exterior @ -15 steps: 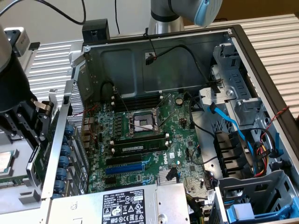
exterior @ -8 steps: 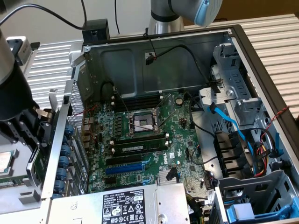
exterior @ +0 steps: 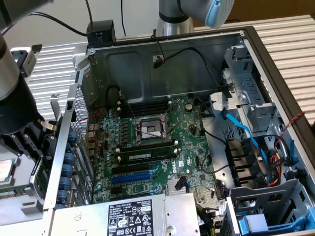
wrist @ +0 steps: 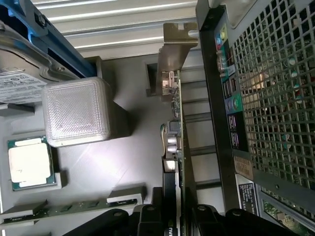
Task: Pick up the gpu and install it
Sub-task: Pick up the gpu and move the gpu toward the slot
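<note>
The gpu (wrist: 175, 130) is seen edge-on in the wrist view: a thin green board with small components and a silver end bracket (wrist: 173, 51) at its far end. My gripper (wrist: 172, 216) is shut on its near end, one black finger (wrist: 147, 219) on each side. The card hangs just outside the computer case, beside the perforated rear panel (wrist: 275, 98). In the exterior view my black gripper (exterior: 32, 145) sits at the exterior view's left, outside the case wall, level with the motherboard (exterior: 147, 142).
The open case holds a silver power supply (exterior: 133, 216), blue expansion slots (exterior: 130, 176), memory sticks and loose cables. Outside the case lie a processor chip (wrist: 28, 167), a translucent plastic box (wrist: 76, 110), a drive with a blue rail (wrist: 24, 83) and memory sticks (wrist: 74, 209).
</note>
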You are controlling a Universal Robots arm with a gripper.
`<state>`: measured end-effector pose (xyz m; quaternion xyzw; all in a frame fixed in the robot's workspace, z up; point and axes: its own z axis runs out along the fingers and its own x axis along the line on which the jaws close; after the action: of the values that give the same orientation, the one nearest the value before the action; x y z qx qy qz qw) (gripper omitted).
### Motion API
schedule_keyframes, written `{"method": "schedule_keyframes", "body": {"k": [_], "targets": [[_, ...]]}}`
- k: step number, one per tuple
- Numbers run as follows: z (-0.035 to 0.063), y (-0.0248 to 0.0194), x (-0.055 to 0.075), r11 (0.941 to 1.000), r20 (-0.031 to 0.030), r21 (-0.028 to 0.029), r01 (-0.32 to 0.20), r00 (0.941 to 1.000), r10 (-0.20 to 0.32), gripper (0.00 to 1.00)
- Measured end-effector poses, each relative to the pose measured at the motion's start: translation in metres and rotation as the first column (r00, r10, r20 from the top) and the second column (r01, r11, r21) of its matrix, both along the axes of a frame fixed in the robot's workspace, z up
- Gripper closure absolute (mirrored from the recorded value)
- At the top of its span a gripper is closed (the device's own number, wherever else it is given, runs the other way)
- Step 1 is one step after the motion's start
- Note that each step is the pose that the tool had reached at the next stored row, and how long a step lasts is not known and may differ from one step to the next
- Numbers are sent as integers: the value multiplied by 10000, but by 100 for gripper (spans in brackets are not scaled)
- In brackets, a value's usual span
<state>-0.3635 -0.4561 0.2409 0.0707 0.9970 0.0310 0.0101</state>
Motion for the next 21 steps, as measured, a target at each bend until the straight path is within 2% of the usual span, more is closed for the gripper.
{"method": "schedule_keyframes", "body": {"k": [2, 7, 10, 13, 15, 17, 21], "targets": [[28, -6, -2, 10000, 10, 60, -2, 10000, 2, 73], [192, -21, -19, 9999, -1, 110, 1, 10000, -1, 73], [262, -32, -32, 9999, -1, 163, 0, 10000, 0, 73], [288, -52, -34, 9997, -1, 225, 0, 10000, 0, 73], [288, -81, -34, 9996, 6, 266, -15, 10000, 15, 73], [285, -86, -24, 9996, 30, 274, -24, 10000, 23, 73], [286, -88, -43, 9996, 37, 280, -24, 10000, 23, 73]]}}
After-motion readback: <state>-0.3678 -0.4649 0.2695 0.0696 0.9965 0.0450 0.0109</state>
